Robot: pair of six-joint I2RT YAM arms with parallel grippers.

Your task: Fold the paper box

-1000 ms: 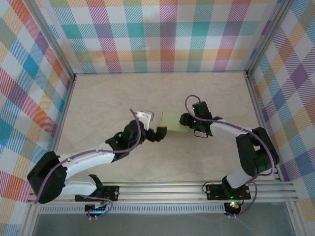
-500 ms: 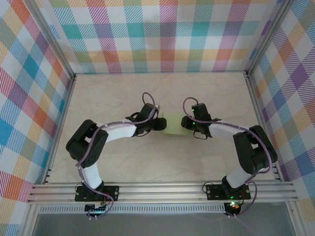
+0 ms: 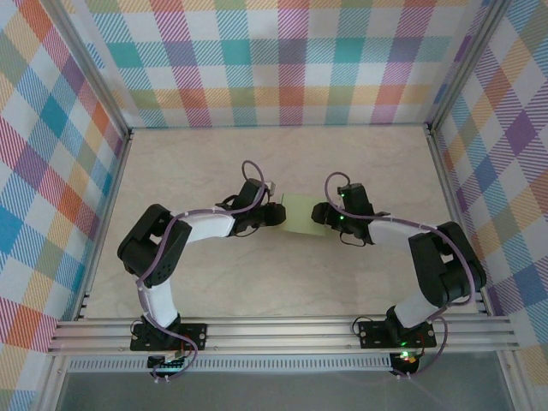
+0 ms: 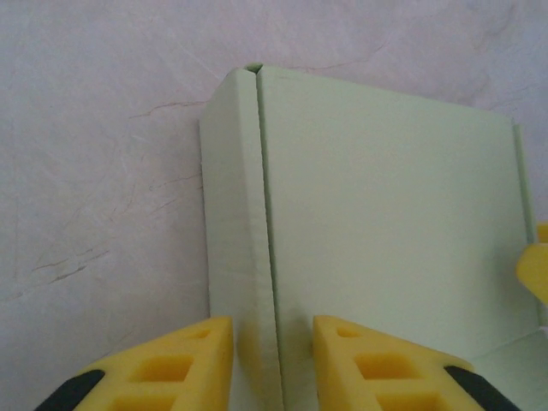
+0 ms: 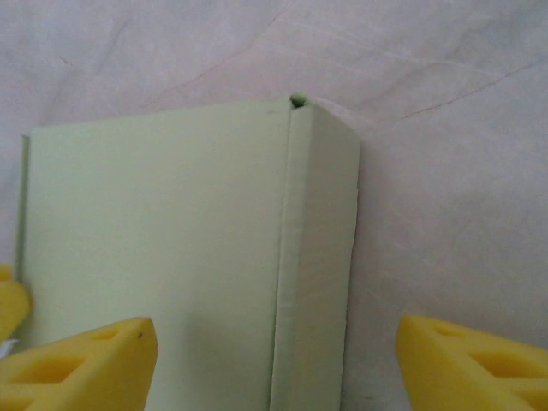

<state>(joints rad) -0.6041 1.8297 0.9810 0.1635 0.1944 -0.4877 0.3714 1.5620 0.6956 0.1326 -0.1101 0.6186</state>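
- The paper box (image 3: 298, 214) sits flat on the table (image 3: 214, 163), lid face up, right between your two arms; it looks pretty much folded into a box shape already
- Your left gripper (image 4: 272, 334) is at the box's left end with the jaws narrow, one yellow finger outside the left side wall and one over the lid, so that wall edge runs straight up the gap
- The outer finger looks like it's touching the wall, but honestly I can't tell if it's a real pinch or just a close straddle
- Your right gripper (image 5: 276, 342) is at the box's right end, jaws wide and holding nothing; one finger hovers over the lid and the other is out past the right wall, with plenty of daylight on both sides
- What matters here is that each side wall runs straight away from its gripper, in line with the fingers, so closing should squeeze the wall crosswise rather than shove the box along
- From above the box reads close to square, so I wouldn't bet on a long axis
- Both arms are right on the box, but the left is the tighter one, so I'd guess it's your anchor while the right closes in
- If the left has no real grip, the box may skid towards it
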